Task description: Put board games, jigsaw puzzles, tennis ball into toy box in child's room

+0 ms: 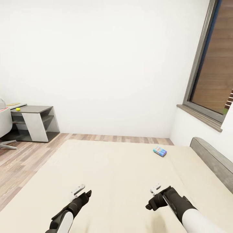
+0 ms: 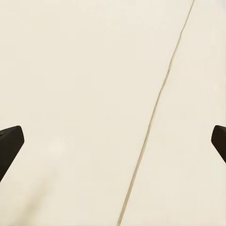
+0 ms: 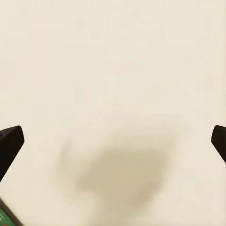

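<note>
Your right gripper point(image 1: 154, 191) and left gripper point(image 1: 79, 191) both hang with fingers spread wide and empty over the cream bed point(image 1: 106, 181). Beyond the right one, the teal-blue board game point(image 1: 160, 151) lies flat near the bed's far edge. Expect a light, stiff, smooth box: pinch it across a thin edge. The tennis ball point(image 1: 18, 109) sits on the distant table point(image 1: 32, 110).

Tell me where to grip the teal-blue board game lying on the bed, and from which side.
The teal-blue board game lies flat on the bed, ahead of the right end effector, toward the headboard. Probably come from above and pinch across its two long edges: it is too thin and low for a side grasp. Both end effectors are open.
</note>
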Controlling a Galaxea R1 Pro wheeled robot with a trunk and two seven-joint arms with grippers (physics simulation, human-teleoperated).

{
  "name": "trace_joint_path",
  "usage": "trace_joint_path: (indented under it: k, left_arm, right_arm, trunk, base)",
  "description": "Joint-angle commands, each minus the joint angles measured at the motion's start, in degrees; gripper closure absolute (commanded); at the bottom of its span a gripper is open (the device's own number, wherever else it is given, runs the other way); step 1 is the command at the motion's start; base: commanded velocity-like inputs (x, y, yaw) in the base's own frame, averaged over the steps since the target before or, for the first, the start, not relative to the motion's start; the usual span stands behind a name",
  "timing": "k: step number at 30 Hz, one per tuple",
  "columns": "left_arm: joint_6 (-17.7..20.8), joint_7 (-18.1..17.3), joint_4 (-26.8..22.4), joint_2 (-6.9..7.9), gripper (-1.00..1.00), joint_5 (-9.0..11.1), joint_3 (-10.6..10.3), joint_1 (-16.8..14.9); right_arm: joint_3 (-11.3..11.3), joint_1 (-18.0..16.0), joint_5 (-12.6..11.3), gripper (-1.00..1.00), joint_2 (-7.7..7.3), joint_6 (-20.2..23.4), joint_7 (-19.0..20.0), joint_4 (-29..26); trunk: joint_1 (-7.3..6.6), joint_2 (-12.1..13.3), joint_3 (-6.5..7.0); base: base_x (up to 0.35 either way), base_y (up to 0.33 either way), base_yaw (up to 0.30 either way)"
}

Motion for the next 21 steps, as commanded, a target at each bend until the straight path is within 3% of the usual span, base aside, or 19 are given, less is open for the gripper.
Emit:
trace_joint_path:
  k: [1, 14, 21]
  left_arm:
    - [0.1, 0.5, -0.1, 0.01, -1.00, 0.6, -0.1, 0.0]
    - [0.1, 0.5, -0.1, 0.01, -1.00, 0.6, -0.1, 0.0]
    - [0.3, 1.0, -0.2, 0.05, -1.00, 0.6, -0.4, 0.0]
  right_arm:
    - [0.2, 0.0, 0.6, -1.00, -0.03, 0.1, 0.4, -0.1]
    - [0.2, 0.0, 0.6, -1.00, -0.03, 0.1, 0.4, -0.1]
    - [-1.2, 0.3, 0.5, -1.00, 0.03, -0.1, -0.2, -0.1]
  trunk:
    - [0.00, 0.0, -0.07]
    - [0.00, 0.0, -0.07]
    - [-1.54, 2.8, 1.19]
  base:
    - [0.000, 0.000, 0.000]
    - [0.000, 0.000, 0.000]
    - [0.000, 0.000, 0.000]
